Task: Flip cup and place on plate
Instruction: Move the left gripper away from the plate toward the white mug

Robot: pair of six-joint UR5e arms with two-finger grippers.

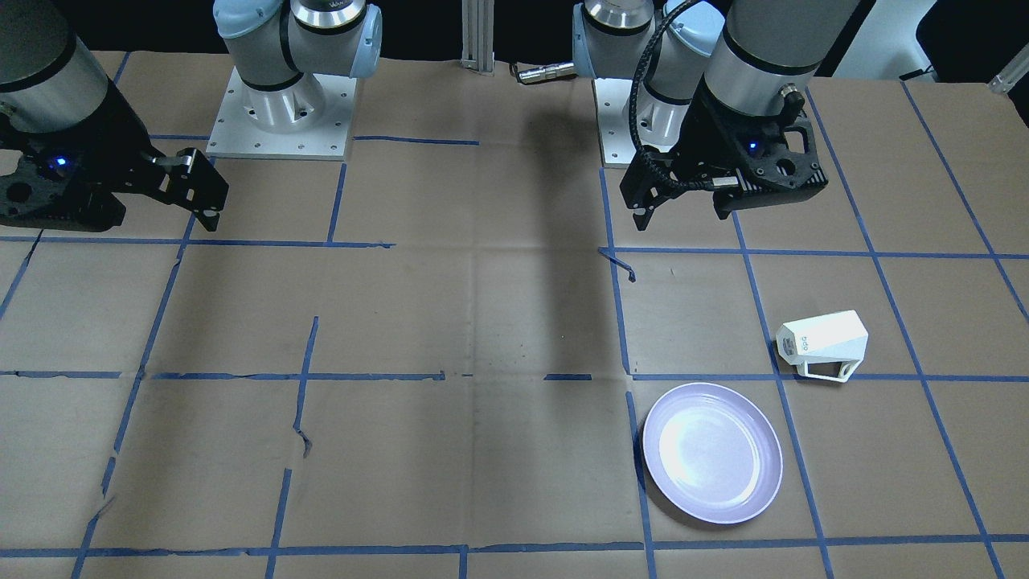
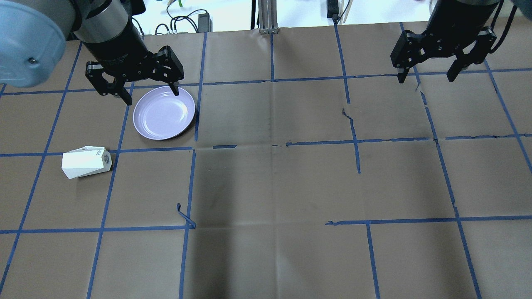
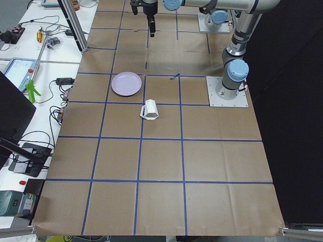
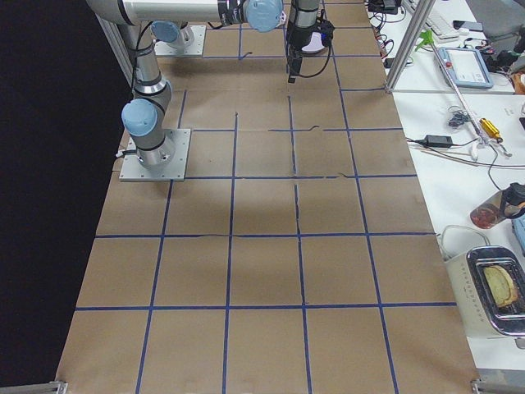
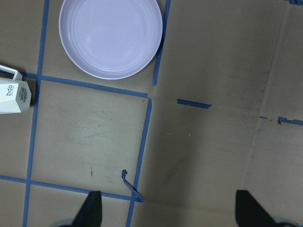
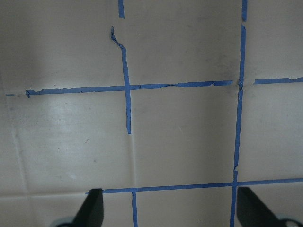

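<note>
Surface: Brown cardboard covers the table (image 2: 270,178), squared off with blue tape (image 2: 307,79). For you, reading from over the robot's shoulders, 12 o'clock is the far edge.
Cup: You will find the white faceted cup (image 2: 86,161) lying on its side on the robot's left half of the table.
Cup axis: Its long axis runs nearly 9 to 3 o'clock. The wide hexagon mouth points to 9 o'clock, and the narrow base, which carries the teal lettering, points to 3 o'clock.
Cup handle: The open-frame handle sticks out toward 12 o'clock.
Plate: The pale lavender plate (image 2: 164,113) sits flat and right way up. The cup lies near it at about its 7 o'clock, not touching, with a tape line between them.
Left gripper: The left gripper (image 2: 151,96) hangs above the table near the plate, fingers spread wide, holding nothing.
Right gripper: The right gripper (image 2: 425,79) hangs over the far right squares, well apart from both things, fingers also spread and empty.
</note>
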